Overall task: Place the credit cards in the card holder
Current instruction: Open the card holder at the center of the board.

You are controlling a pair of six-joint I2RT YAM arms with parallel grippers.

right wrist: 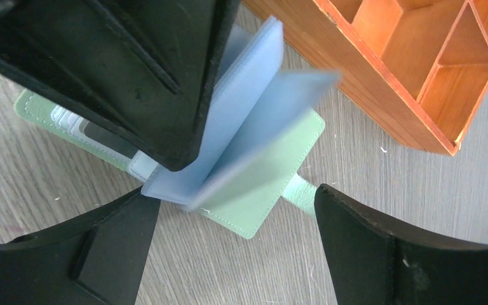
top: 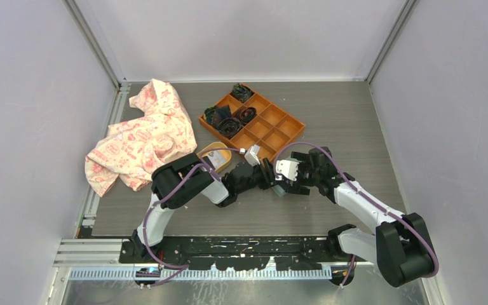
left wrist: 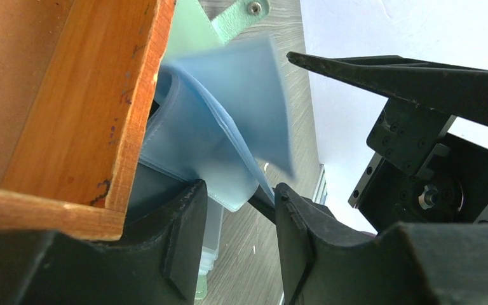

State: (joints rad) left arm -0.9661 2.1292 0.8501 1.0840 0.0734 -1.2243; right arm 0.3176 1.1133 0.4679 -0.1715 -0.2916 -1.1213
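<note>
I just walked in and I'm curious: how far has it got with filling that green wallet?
Early, it seems. Done: the card holder lies open beside the orange tray, blue sleeves fanned. In hand: the left gripper straddles a sleeve; the right gripper hangs open, empty. Left: only one card clearly shows, so loading apparently remains.

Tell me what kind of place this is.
Probably a lab robot test cell: pale panel walls and metal corner posts box in one grey table, and the left arm and right arm are bolted to a rail at its near edge.
</note>
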